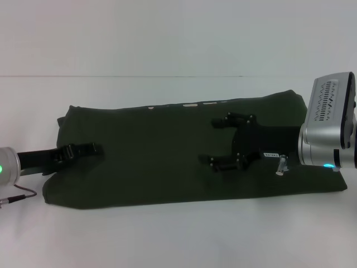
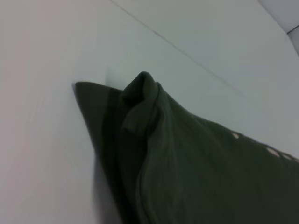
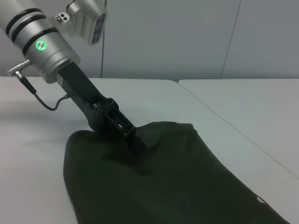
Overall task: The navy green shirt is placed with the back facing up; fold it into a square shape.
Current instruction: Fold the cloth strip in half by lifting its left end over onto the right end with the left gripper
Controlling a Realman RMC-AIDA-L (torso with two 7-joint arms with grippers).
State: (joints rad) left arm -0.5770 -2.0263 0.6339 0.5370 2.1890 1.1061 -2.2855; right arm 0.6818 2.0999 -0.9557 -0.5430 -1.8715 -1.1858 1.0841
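Left arm comes in low from the left edge, its black left pincer (image 1: 92, 149) lying nearly flat on the left end of the dark forest-green cotton shirt (image 1: 167, 162). In the right wrist view the left pincer (image 3: 140, 142) presses down into the cloth, with the fabric bunched around its tip; whether it is clenched on the cloth, cannot tell.

Right arm reaches in from the right, silver wrist housing over the shirt's right end. The right pincer (image 1: 215, 140) points left over the shirt's right half, released, with its two black fingers (image 1: 223, 120) spread wide apart, one far and one near. Whether they touch the cloth is unclear.

The shirt lies as a long, roughly rectangular band across the white worktop (image 1: 167, 234), stretched left to right. Small white marks show along its far edge. In the left wrist view the left end of the shirt (image 2: 187, 158) rises in a small folded peak.

A thin cable trails on the worktop near the left arm's wrist.
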